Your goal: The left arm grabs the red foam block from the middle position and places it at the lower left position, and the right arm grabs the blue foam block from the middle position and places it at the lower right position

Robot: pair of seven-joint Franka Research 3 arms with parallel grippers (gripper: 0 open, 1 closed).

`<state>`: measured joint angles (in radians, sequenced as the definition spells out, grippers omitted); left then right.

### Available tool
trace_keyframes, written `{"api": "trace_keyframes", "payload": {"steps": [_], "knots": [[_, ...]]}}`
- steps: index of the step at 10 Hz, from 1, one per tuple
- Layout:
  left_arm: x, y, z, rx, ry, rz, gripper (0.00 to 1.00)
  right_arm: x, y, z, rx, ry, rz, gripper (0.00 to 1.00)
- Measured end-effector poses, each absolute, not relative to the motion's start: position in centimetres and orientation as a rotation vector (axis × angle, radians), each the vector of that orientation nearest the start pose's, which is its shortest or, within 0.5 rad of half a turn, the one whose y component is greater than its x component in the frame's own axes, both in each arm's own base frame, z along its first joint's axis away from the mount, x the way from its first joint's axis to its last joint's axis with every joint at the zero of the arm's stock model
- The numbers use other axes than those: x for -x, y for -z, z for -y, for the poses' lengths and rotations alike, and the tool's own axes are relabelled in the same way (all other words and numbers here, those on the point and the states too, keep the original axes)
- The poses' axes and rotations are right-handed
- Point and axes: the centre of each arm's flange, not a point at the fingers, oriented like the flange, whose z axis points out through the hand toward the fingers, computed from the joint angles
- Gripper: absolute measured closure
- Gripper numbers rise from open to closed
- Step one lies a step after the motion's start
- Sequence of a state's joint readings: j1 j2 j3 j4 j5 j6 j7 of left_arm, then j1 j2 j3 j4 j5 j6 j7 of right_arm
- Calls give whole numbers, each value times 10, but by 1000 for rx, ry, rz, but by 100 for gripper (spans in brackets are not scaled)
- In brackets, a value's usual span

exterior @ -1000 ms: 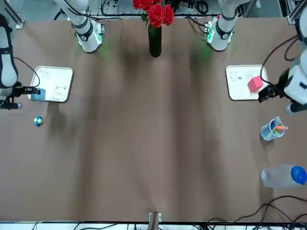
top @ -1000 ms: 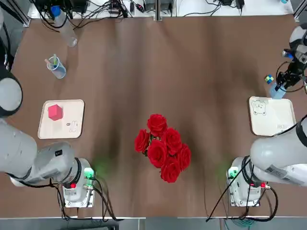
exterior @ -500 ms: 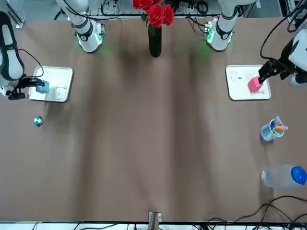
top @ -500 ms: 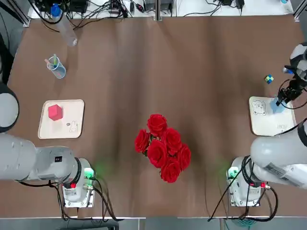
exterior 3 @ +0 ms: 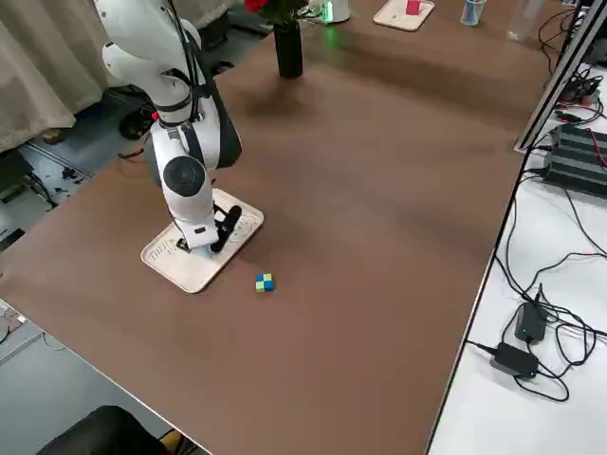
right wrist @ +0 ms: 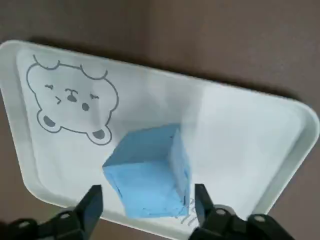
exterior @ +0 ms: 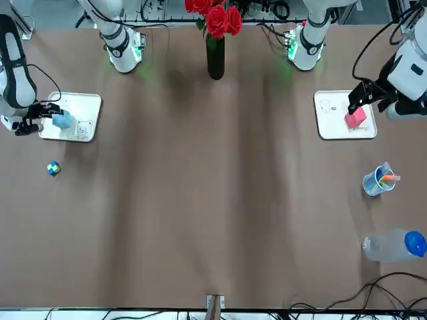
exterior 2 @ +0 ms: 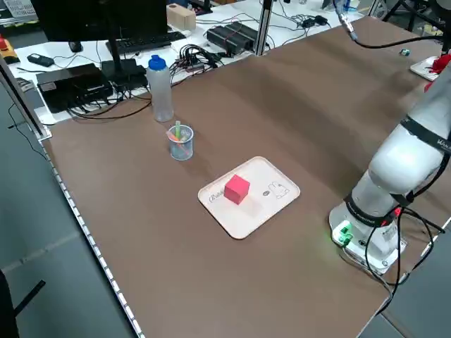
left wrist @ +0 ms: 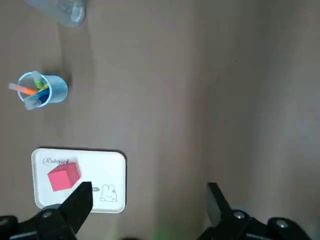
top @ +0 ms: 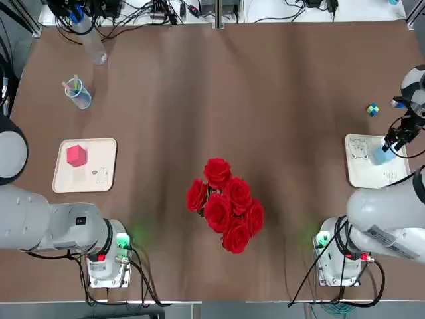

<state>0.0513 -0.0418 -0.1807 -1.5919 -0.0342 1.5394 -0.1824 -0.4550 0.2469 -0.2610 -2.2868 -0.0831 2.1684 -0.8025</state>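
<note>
Blue foam block (right wrist: 150,170) sits on the white bear-print tray (right wrist: 240,130) at the counter's (top: 265,100) lower right, the right gripper (right wrist: 147,210) straddling it with jaws parted, not pinching. Red foam block (top: 76,155) rests on the rabbit-print tray (top: 106,149); the left gripper (left wrist: 150,200) hovers above, jaws wide.

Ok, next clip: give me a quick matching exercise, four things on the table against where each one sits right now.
Things:
1. red foam block
2. blue foam block
3. small multicoloured cube
4. roses in the dark vase

Places:
A. on the bare table beyond the right arm's tray
B. on the tray with the bear drawing, between the open fingers of the right hand
C. on the tray at the left arm's side, nothing holding it
D. between the two arm bases

Pairs: 1-C, 2-B, 3-A, 4-D
</note>
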Motion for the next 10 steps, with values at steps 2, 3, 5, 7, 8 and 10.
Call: {"api": "trace_keyframes", "payload": {"steps": [2,3,5,7,8,10], "knots": [[-534,-632,74,3165,-42,88,0,-368,-227,325,2925,-501,280,0],[-534,-631,72,3164,-49,91,0,-379,-239,324,2926,-492,326,0],[-534,-632,71,3164,-54,95,0,-435,-315,316,2939,-485,427,0],[-533,-633,75,3163,-57,82,0,-494,-416,292,2983,-435,542,0],[-532,-633,77,3163,-60,77,0,-513,-449,279,3016,-391,584,0],[-532,-632,77,3162,-70,76,0,-553,-489,226,3112,-295,544,0]]}}
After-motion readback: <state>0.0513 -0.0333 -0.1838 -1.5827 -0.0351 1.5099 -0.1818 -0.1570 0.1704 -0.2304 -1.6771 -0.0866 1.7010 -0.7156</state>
